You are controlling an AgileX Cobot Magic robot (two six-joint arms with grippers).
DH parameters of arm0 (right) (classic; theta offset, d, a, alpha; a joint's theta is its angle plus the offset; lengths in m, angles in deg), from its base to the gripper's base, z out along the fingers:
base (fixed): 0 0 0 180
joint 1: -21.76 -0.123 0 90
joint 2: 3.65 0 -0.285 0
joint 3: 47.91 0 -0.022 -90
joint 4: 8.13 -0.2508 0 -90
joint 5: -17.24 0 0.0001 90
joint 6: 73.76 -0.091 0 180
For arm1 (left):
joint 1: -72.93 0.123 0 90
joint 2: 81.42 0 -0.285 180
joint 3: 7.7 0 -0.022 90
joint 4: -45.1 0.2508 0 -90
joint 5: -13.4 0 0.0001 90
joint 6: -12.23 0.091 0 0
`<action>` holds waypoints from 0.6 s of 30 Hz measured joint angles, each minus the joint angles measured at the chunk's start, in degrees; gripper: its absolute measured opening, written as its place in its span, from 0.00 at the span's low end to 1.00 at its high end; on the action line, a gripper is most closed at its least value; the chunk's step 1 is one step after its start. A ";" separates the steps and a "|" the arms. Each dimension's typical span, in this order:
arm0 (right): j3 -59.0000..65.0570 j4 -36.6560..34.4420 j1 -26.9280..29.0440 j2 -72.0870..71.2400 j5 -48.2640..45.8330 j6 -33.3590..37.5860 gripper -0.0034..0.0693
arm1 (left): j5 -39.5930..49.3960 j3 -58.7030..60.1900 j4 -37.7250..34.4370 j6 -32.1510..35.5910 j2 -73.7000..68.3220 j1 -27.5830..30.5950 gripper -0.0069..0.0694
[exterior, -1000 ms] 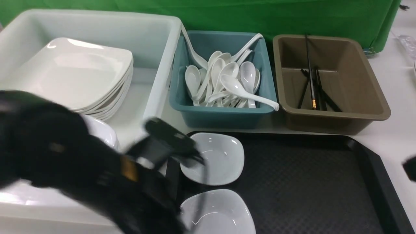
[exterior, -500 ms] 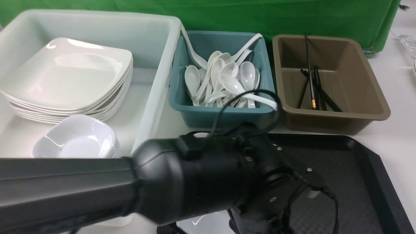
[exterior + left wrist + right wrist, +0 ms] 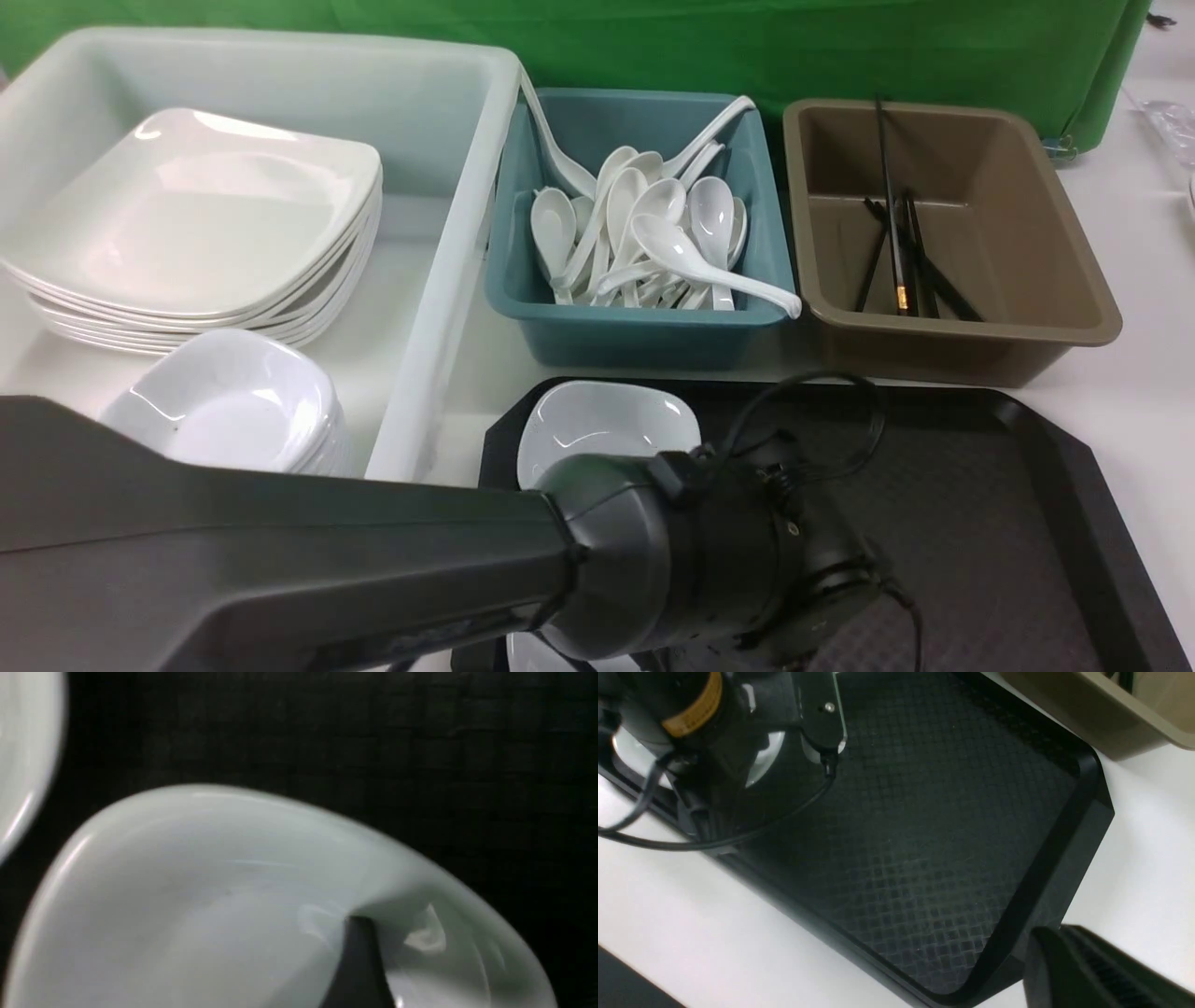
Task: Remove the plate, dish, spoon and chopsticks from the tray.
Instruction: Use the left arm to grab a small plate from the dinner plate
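Note:
Two small white dishes sit at the left end of the black tray (image 3: 990, 485). The far dish (image 3: 607, 425) shows in the front view, while my left arm (image 3: 709, 560) covers the near one. That near dish (image 3: 210, 896) fills the left wrist view. My left gripper (image 3: 448, 961) is open over it, with one finger (image 3: 359, 961) inside the bowl and the other out of frame. My right gripper (image 3: 1087, 970) is shut and empty, over the white table beside a tray corner (image 3: 1083, 788). Large plates (image 3: 187, 215), spoons (image 3: 644, 233) and chopsticks (image 3: 901, 252) lie in bins.
A big white bin (image 3: 448, 233) on the left holds the plate stack and a stack of small dishes (image 3: 224, 411). A teal bin (image 3: 644, 331) and a brown bin (image 3: 1027, 308) stand behind the tray. A green cloth hangs at the back.
My left arm swung right from the white bin to over the tray and dropped onto the near dish, its jaws spreading, then starting to close. The right gripper slipped out of the front view.

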 joint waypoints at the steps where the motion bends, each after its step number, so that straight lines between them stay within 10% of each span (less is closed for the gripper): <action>1: 0.00 0.00 0.00 0.00 0.00 0.00 0.10 | 0.07 -0.11 0.19 -0.19 -0.07 0.00 0.68; 18: 0.00 -0.11 0.00 0.00 -0.06 -1.89 0.14 | 4.65 -0.34 -5.00 2.46 11.05 -4.64 0.15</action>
